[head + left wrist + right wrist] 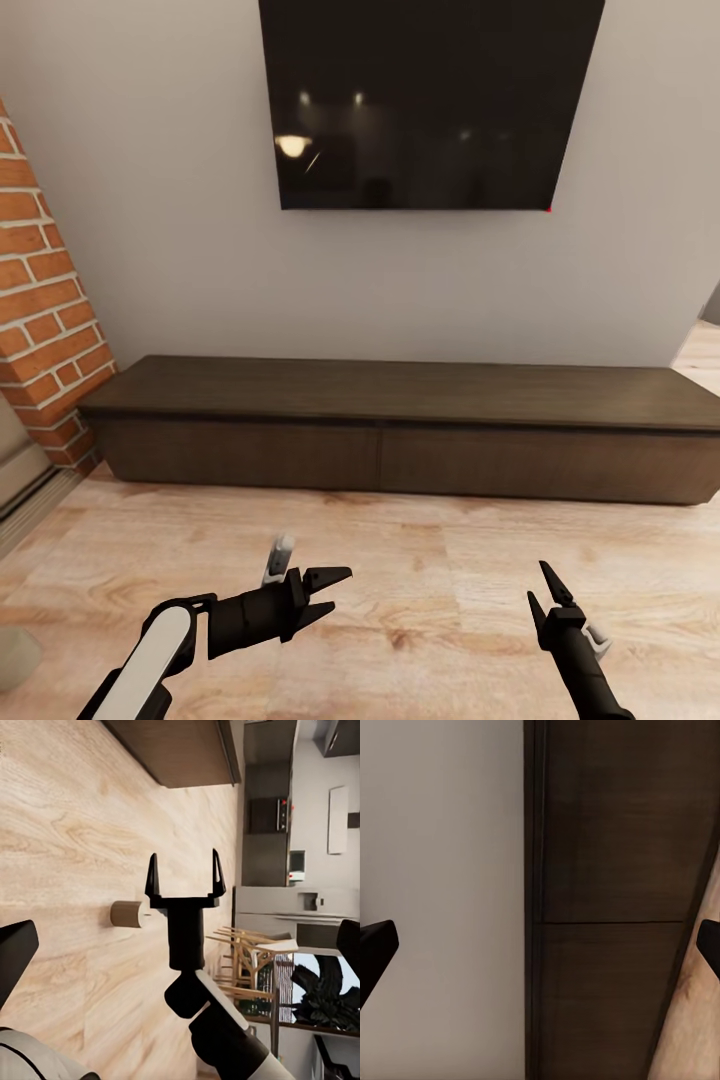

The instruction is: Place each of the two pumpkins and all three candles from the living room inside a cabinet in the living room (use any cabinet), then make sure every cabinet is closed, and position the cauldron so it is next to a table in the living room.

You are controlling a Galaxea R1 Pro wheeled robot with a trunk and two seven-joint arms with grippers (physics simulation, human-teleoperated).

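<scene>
Cabinet (400, 440): dark-brown wood w/ fine grain, matt, smooth flat top & plain fronts. Floor (420, 560): pale wood planks, visible grain, slight satin sheen. Wall (180, 250): smooth matt grey paint. Brick pillar (40, 320): rough red-orange brick w/ pale mortar. TV screen (430, 100): glossy black, reflecting lights. Left tool (333, 592) & right tool (540, 585): matt black, plastic-looking; left forearm shell (160, 650) is smooth white w/ a soft gloss
</scene>
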